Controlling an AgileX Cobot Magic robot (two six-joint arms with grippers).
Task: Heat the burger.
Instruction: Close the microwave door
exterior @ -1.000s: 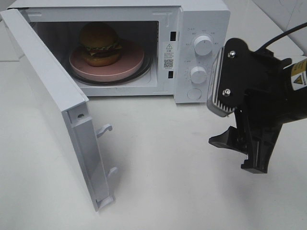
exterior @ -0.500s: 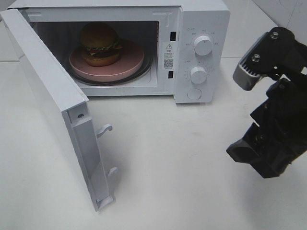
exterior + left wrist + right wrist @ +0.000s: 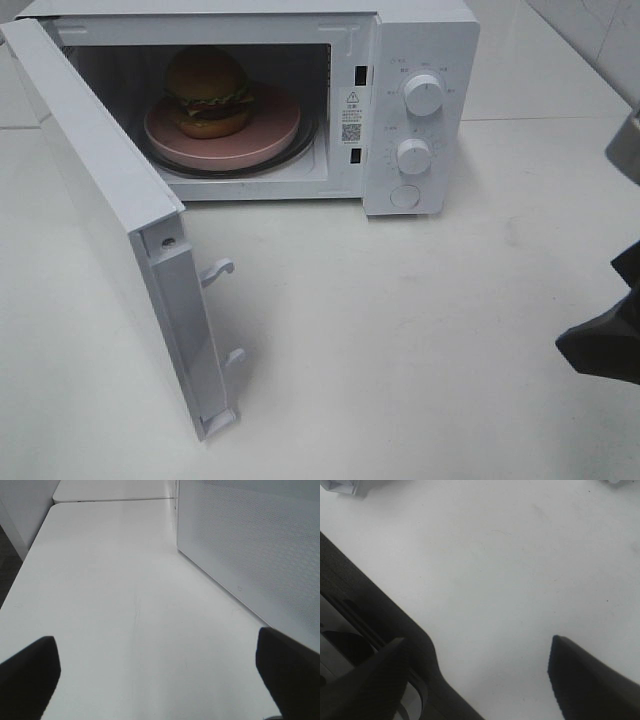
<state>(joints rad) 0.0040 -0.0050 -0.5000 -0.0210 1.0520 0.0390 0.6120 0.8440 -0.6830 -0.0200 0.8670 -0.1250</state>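
The burger (image 3: pixel 207 92) sits on a round pink plate (image 3: pixel 275 135) inside the white microwave (image 3: pixel 420 40), whose door (image 3: pixel 110 200) stands wide open to the left. My right gripper (image 3: pixel 480 677) is open over bare table with nothing between its fingers. Only a dark piece of the right arm (image 3: pixel 605 345) shows at the far right edge of the high view, well away from the microwave. My left gripper (image 3: pixel 157 680) is open and empty, well above the table, beside the door's dotted outer panel (image 3: pixel 260 545). It is out of the high view.
Two knobs (image 3: pixel 423 95) (image 3: pixel 413 156) and a round button (image 3: pixel 404 196) are on the microwave's front panel. The door's latch hooks (image 3: pixel 218 270) stick out toward the white table (image 3: pixel 400 330). A table seam (image 3: pixel 115 500) runs behind the left gripper.
The right arm has drawn back to the right and lower, from in front of the control panel to almost out of the high view. Burger, plate and door have not moved.
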